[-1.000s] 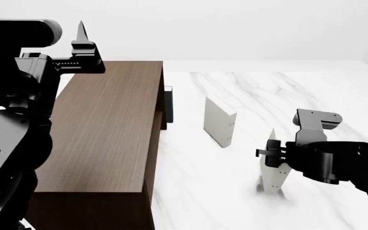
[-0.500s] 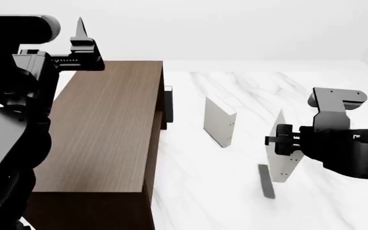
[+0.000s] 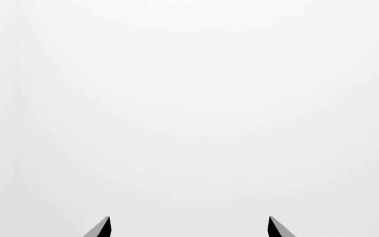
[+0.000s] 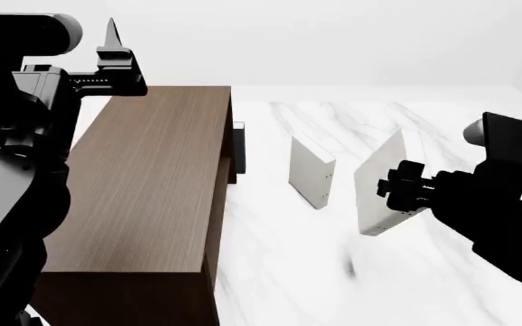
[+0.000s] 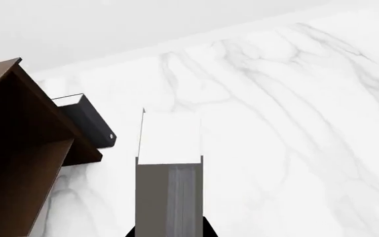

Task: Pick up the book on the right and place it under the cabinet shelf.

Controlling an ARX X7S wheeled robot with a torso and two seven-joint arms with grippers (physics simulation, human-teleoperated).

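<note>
Marble table (image 4: 298,272): right pincer (image 4: 390,192) clamps book (image 4: 379,187) aloft.

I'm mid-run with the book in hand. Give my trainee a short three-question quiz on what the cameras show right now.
1. True or false: the book held by the right gripper is lifted clear of the marble table.
2. What stands between the held book and the cabinet?
A. a mug
B. a second pale book
C. nothing
3. What does the left wrist view show beyond the left gripper fingertips?

Key
1. True: it hangs tilted in the air, with only a faint shadow on the table below.
2. B: the second pale book stands upright on the table.
3. Only a blank pale background; the fingertips are spread apart and hold nothing.
</note>
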